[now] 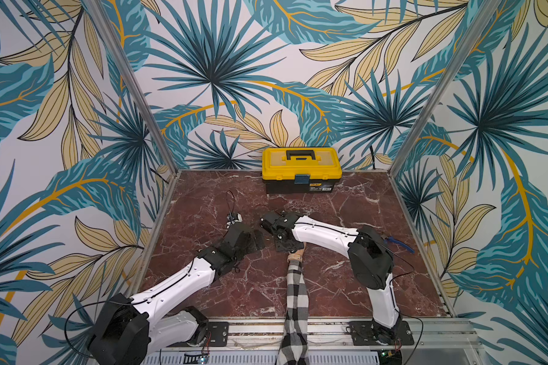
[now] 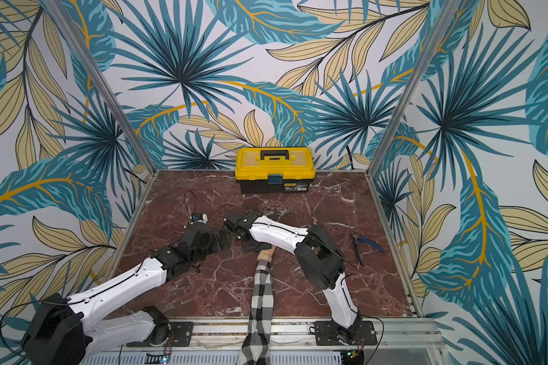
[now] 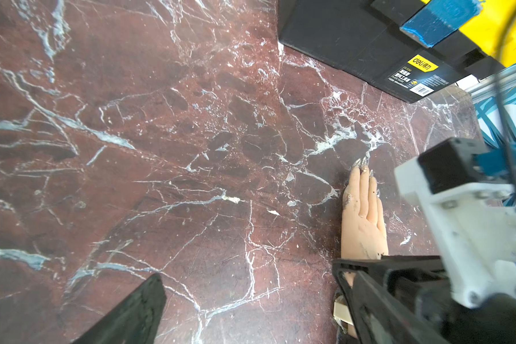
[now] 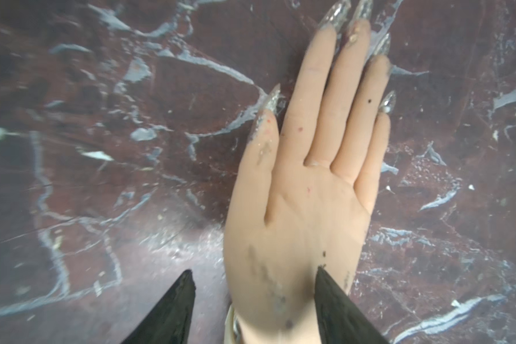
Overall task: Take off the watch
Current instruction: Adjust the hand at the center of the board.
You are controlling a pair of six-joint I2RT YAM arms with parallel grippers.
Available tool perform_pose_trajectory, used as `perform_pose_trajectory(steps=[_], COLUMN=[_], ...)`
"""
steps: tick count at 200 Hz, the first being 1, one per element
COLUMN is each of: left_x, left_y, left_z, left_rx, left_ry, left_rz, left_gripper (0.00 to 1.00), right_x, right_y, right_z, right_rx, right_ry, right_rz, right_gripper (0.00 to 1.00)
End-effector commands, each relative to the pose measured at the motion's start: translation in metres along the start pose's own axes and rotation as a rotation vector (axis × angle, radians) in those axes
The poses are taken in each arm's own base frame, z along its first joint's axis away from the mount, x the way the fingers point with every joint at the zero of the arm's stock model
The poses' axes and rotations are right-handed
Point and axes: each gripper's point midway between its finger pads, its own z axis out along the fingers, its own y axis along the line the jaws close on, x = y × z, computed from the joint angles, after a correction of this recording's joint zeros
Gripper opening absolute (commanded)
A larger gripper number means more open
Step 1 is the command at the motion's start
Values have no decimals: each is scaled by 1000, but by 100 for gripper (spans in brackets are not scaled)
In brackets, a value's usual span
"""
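Observation:
A mannequin hand (image 4: 304, 193) in a checked sleeve (image 1: 295, 294) lies flat on the marble table, fingers pointing toward the back. The watch shows only as a bit of beige strap (image 4: 230, 321) at the wrist edge, also seen as a strap piece (image 3: 340, 312) in the left wrist view; its face is hidden. My right gripper (image 4: 253, 271) hovers open over the palm of the hand by the wrist, one finger beside the thumb side and the other over the hand. My left gripper (image 3: 256, 277) stands wide open over bare table just left of the hand, holding nothing.
A yellow and black toolbox (image 1: 301, 170) stands shut at the back middle of the table. Blue-handled pliers (image 2: 366, 245) lie at the right, behind the right arm's elbow. Metal frame posts and patterned walls close in both sides.

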Motion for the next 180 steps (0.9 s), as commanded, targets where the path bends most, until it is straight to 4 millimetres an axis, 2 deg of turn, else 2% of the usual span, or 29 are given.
perform_pose_trajectory(steps=[1, 27, 44, 58, 61, 68, 98, 121, 141, 176, 180], left_x=[-4, -7, -9, -7, -7, -6, 0, 13, 34, 72, 75], left_y=[2, -2, -7, -15, -17, -22, -45, -72, -92, -101, -101], left_z=[-1, 1, 4, 8, 9, 12, 24, 25, 25, 31, 31], left_rx=[-5, -5, -1, 21, 27, 38, 95, 164, 214, 246, 244], left_ry=[-16, -19, -11, 18, 24, 42, 114, 174, 249, 360, 365], left_rz=[43, 31, 9, -6, -10, -16, -9, 17, 36, 13, 13], left_gripper=[99, 100, 99, 99, 100, 99, 99, 99, 99, 99, 99], right_x=[-13, -18, -19, -14, -19, -19, -15, -9, 4, 26, 22], right_y=[12, 3, -12, -17, -27, -32, -47, -58, -65, -70, -67], right_z=[-30, -50, -56, -57, -53, -51, -44, -40, -35, -29, -32], right_rx=[-127, -165, -199, -255, -258, -287, -406, -425, -446, -571, -600], right_ry=[-60, -98, -114, -110, -111, -109, -108, -122, -108, -105, -128], right_rz=[41, 42, 70, 93, 122, 145, 228, 246, 251, 323, 330], right_gripper=[66, 69, 70, 70, 70, 70, 70, 72, 71, 67, 67])
